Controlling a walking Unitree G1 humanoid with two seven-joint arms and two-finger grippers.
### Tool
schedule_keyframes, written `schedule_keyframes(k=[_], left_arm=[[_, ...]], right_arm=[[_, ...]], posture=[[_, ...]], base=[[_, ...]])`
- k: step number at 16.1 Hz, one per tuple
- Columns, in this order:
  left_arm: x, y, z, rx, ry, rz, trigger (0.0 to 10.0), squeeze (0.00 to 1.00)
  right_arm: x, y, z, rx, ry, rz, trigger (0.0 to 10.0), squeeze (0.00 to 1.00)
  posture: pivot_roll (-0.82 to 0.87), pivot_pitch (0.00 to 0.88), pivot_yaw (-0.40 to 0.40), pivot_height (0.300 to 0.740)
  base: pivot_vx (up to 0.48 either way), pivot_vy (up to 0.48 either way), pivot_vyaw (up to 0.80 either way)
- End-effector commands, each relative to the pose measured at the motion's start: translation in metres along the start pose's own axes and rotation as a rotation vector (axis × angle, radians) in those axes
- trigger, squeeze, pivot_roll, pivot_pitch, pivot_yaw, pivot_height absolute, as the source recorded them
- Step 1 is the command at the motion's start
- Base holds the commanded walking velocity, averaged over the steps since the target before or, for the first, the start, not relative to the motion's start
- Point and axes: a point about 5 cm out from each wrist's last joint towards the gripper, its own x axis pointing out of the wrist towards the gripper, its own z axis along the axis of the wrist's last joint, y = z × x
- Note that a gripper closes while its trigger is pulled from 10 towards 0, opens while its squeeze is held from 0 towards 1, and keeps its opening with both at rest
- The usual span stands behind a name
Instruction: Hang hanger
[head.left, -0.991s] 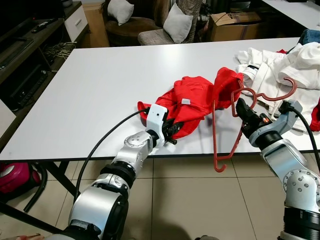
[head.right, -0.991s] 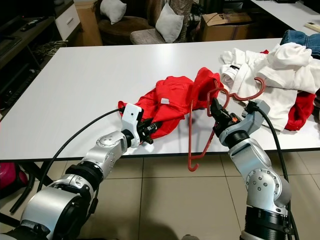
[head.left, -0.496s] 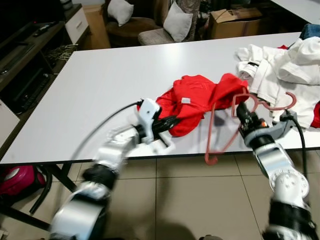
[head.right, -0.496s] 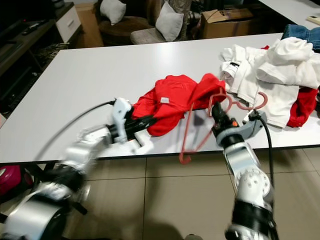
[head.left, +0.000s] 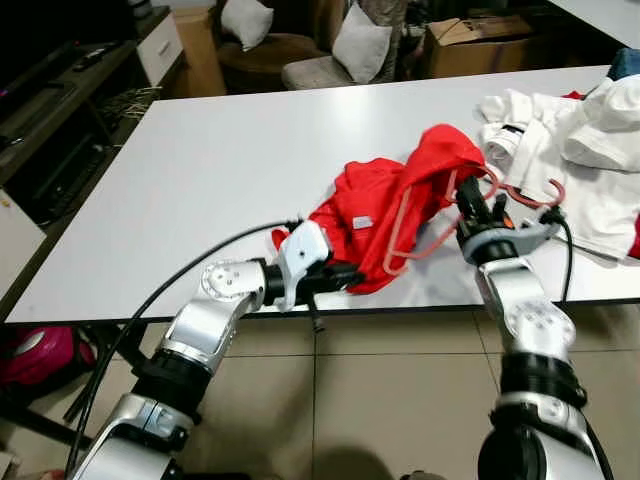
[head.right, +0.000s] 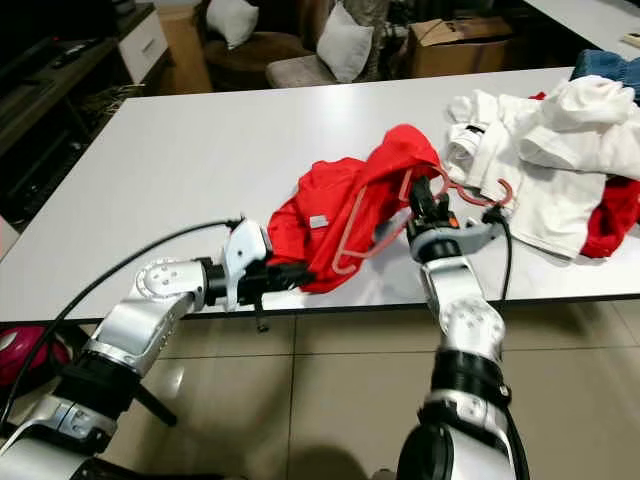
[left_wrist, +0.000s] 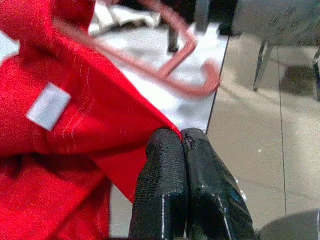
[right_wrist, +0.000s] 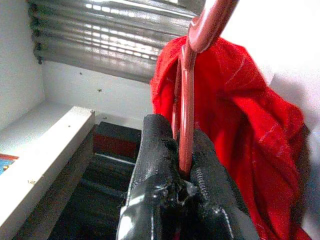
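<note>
Right end effector (right_wrist: 182, 150) clamps the hanger (head.left: 420, 225) inside the red shirt (head.left: 385, 205).

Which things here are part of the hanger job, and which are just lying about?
In the job: red garment; pink hanger, pinched by the right hand; left hand, shut on the garment's edge.

Lying about: white clothes; cardboard box; cushions; table.

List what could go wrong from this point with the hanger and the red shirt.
1. The left claw pinches only the red shirt's edge, so the fabric may slip out.
2. The right claw grips one thin bar of the hanger, which may twist.
3. The shirt hangs over the table edge and could slide off.
</note>
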Motion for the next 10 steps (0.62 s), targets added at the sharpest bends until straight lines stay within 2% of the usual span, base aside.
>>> schedule_keyframes(k=[1,5,8,10], left_arm=[[-0.002,-0.002,0.008,-0.025,-0.04,-0.007,0.0,0.0],[-0.001,0.001,0.014,-0.03,-0.064,0.043,0.0,0.0],[-0.002,-0.016,0.021,-0.029,-0.058,-0.095,0.0,0.0],[0.002,-0.025,0.02,-0.005,-0.027,-0.157,0.0,0.0]], right_arm=[[0.008,0.003,-0.004,-0.049,0.003,0.0,10.0,0.0],[0.012,0.001,-0.007,-0.101,0.007,-0.014,10.0,0.0],[0.015,-0.003,-0.002,-0.057,-0.045,-0.041,10.0,0.0],[0.018,-0.003,-0.004,-0.062,-0.045,-0.053,10.0,0.0]], posture=[[-0.17,0.0,0.119,0.74],[-0.17,0.0,0.115,0.74],[-0.17,0.0,0.118,0.74],[-0.17,0.0,0.12,0.74]], base=[[0.0,0.0,0.0],[0.0,0.0,0.0],[0.0,0.0,0.0],[0.0,0.0,0.0]])
